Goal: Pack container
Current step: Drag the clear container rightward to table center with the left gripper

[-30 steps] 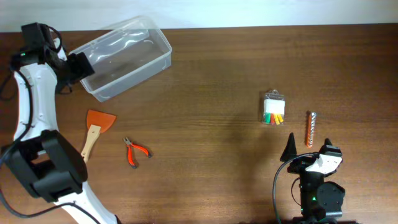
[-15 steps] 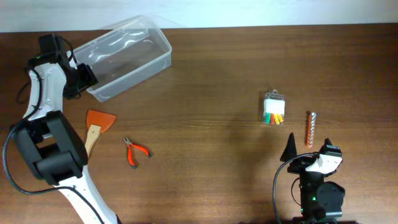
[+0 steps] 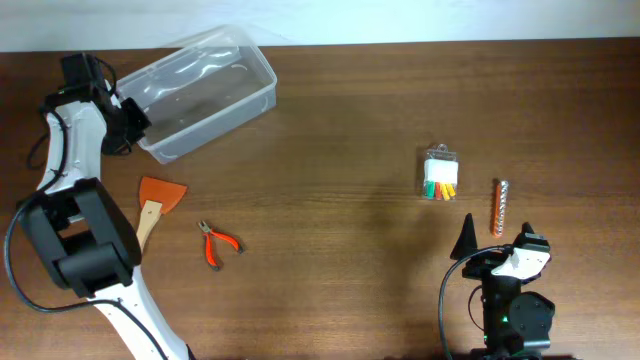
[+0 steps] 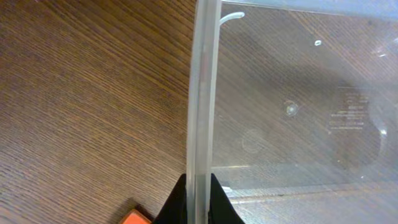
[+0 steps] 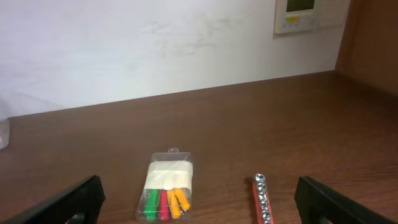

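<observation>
Since a second ago the left arm has drawn its elbow closer to the container (image 3: 205,92), which has hardly shifted. The left claw (image 4: 198,206) pinches the container's end wall, one finger inside and one outside. Near this claw, outside the container, lies a scraper (image 3: 157,203), and farther off are the pliers (image 3: 218,244). The right claw (image 5: 198,186) is spread wide above the table (image 5: 249,112), with a packet (image 5: 166,186) just ahead of it.

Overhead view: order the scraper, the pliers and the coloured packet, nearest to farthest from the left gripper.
1. scraper, left side, close to the left gripper holding the container.
2. pliers, left side, nearer the centre.
3. coloured packet, far right side.
</observation>
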